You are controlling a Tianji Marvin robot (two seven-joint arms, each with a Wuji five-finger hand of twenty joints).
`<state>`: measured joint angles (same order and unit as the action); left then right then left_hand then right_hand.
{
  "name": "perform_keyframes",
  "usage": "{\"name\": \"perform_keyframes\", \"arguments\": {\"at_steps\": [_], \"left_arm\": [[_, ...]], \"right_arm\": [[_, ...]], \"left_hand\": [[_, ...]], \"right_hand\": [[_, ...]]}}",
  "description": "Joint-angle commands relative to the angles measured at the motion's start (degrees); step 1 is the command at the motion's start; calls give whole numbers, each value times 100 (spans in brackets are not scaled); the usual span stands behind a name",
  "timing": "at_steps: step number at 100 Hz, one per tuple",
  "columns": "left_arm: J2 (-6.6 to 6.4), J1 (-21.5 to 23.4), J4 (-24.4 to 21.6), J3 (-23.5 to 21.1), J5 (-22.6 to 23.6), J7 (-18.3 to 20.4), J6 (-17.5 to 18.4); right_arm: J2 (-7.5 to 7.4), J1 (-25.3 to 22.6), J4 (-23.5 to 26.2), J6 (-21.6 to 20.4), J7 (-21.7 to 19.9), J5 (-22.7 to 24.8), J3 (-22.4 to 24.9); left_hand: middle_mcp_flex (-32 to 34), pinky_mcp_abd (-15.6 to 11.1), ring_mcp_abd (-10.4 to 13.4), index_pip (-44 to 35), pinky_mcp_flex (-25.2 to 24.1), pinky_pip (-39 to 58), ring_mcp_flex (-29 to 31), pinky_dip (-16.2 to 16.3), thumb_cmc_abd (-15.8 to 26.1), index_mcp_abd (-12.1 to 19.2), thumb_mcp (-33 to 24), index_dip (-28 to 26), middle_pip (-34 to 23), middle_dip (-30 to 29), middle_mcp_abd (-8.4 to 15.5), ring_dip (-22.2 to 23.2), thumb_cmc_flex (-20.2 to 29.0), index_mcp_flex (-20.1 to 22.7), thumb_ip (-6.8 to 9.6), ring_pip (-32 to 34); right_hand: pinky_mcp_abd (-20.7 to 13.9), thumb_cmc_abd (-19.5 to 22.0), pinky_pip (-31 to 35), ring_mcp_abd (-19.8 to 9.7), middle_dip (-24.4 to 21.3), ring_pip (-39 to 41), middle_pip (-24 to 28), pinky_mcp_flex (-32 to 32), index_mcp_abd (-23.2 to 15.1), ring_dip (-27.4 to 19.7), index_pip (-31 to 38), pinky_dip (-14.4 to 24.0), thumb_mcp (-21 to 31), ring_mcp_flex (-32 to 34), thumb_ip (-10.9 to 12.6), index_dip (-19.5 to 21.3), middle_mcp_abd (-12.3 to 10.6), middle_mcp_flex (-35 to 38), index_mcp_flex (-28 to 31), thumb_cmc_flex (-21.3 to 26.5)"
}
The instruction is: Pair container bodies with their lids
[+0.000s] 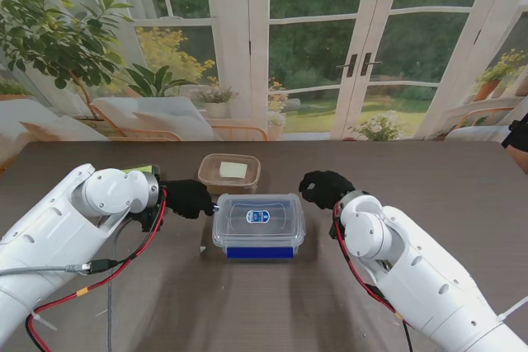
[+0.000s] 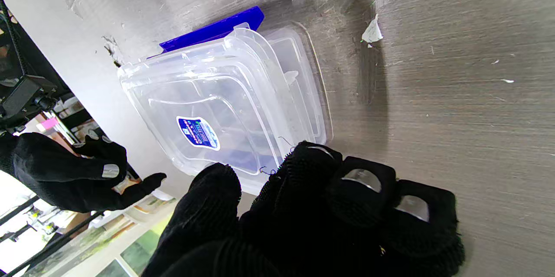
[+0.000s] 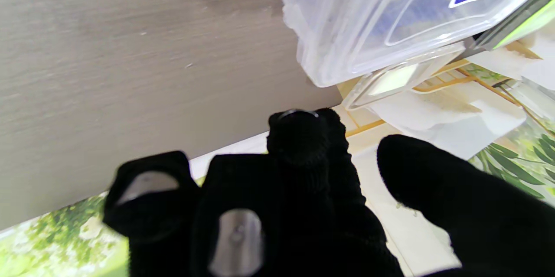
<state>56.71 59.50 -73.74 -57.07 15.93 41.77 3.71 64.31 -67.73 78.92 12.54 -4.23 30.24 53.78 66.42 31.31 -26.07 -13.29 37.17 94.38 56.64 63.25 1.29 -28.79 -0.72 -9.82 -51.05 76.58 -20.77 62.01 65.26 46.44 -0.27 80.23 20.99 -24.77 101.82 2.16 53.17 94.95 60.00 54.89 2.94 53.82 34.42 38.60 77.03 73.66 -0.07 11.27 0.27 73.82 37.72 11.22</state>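
Clear rectangular plastic container (image 1: 259, 224) with lid on, mid-table. Left hand (image 1: 188, 199) at its left edge, right hand (image 1: 325, 188) just right; both loosely curled, gripping nothing.

The clear rectangular plastic container with a blue-labelled lid and blue front clip (image 1: 259, 225) is the landmark on the dark wood-grain table (image 1: 429, 179). Its left side is blocked: the black-gloved left hand (image 1: 188, 199) sits just beside that edge. The black-gloved right hand (image 1: 324, 189) stands near its far right corner, with a narrow gap between. Just beyond its far edge the small tan translucent tub with a pale square inside (image 1: 229, 172) closes that approach. The side nearer to me is bare tabletop, apart from a small white scrap (image 2: 372, 32) near the left front corner.
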Motion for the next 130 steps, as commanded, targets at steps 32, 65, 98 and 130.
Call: {"name": "perform_keyframes", "arguments": {"at_steps": [32,65,98,130], "left_arm": [[49,-130,113,123,-88,109,28],[78,-153,74,233,-101,20,-48],[86,-171,-4,266,-69,-19,-85],[55,-74,-126,177,49,16,-140]], "right_arm": [[26,-16,-101,-176,-252,-244,-38],[7,-125,-16,-217,-286,-272,54],[4,-219,24,-342,-254,-299,142],[7,-276,16,-363,-212,-304,189]], "left_hand": [[21,-295,-127,-33,-29,23,75,-12,208,-166,97,-32,-98,-1,-52,88,112,80,7,181],[15,-295,-128,-34,-48,7,66,-14,211,-160,99,-32,-90,-4,-59,88,110,80,6,172],[9,-296,-125,-31,-60,-6,60,-13,217,-155,99,-31,-82,-7,-50,87,111,75,6,165],[11,-302,-120,-30,-67,-13,56,-14,216,-155,99,-30,-79,-11,-48,87,112,74,6,160]], "right_hand": [[253,-10,153,-60,-84,231,-24,1062,-207,7,-239,-115,-194,148,-146,-107,352,162,393,-67],[287,9,150,-43,-74,233,-33,1068,-210,9,-280,-106,-211,147,-145,-126,362,179,420,-73],[302,-12,144,-29,-68,232,-39,1063,-237,7,-290,-99,-213,147,-145,-127,369,173,418,-67],[307,-16,141,-11,-64,230,-45,1058,-246,6,-295,-94,-208,146,-145,-129,382,166,443,-62]]}}
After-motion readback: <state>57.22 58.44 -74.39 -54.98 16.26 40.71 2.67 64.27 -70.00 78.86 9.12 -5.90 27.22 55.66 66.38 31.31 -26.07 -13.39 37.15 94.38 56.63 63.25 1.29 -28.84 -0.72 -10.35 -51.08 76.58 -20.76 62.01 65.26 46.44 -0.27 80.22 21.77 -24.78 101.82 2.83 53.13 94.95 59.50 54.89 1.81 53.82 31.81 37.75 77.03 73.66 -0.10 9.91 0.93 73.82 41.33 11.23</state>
